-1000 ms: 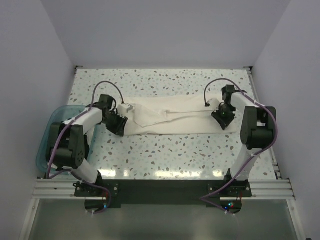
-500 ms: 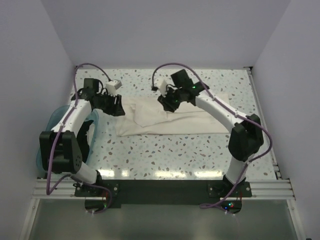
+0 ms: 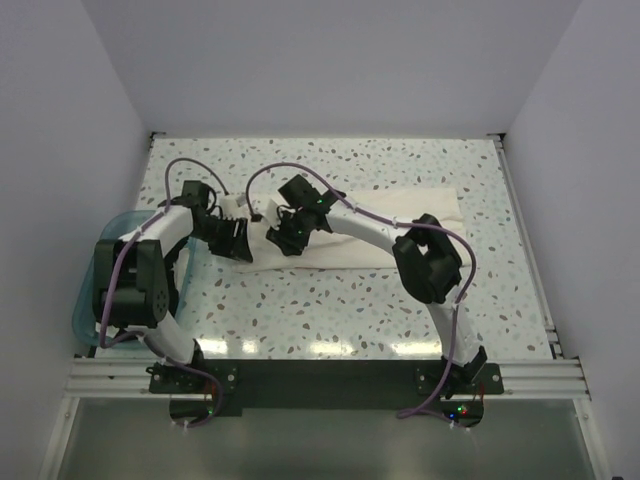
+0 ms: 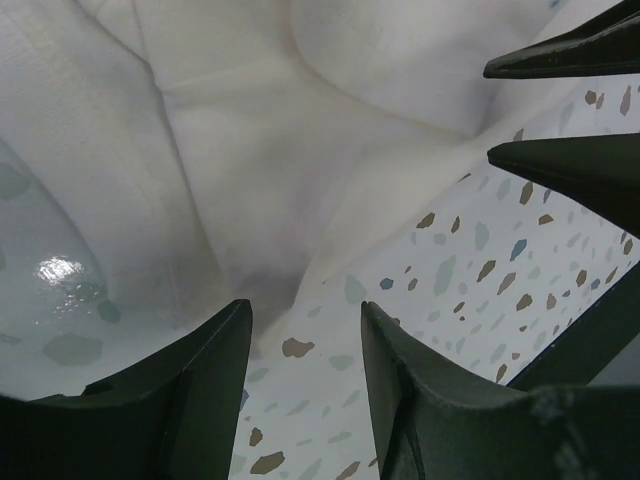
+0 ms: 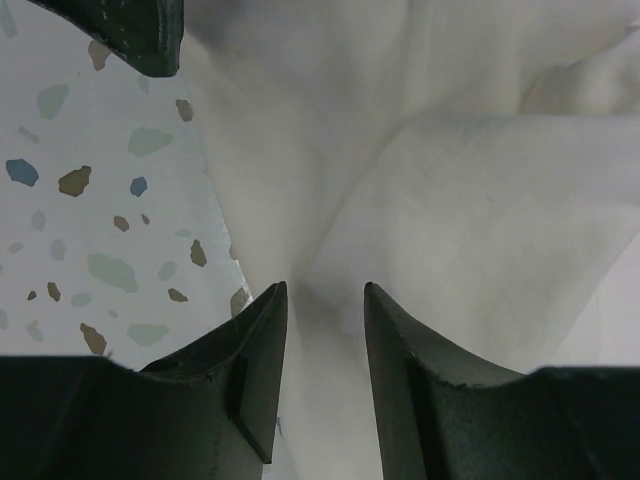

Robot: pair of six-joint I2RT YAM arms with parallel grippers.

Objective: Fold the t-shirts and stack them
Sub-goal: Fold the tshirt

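You have the white t-shirt (image 3: 400, 225) folded only into a long band across mid-frame, while the left gripper (image 4: 305, 310) and right gripper (image 5: 324, 288) hang apart, empty, over its left end; shorter folds and stacking look undone.

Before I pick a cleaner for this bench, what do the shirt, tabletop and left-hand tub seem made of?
T-shirt: soft matte white cloth, probably cotton knit; it creases and drapes.
Table: hard, glossy, speckled like terrazzo; glare shows, stone or laminate unclear.
Tub: likely plastic, translucent teal, smooth rim.
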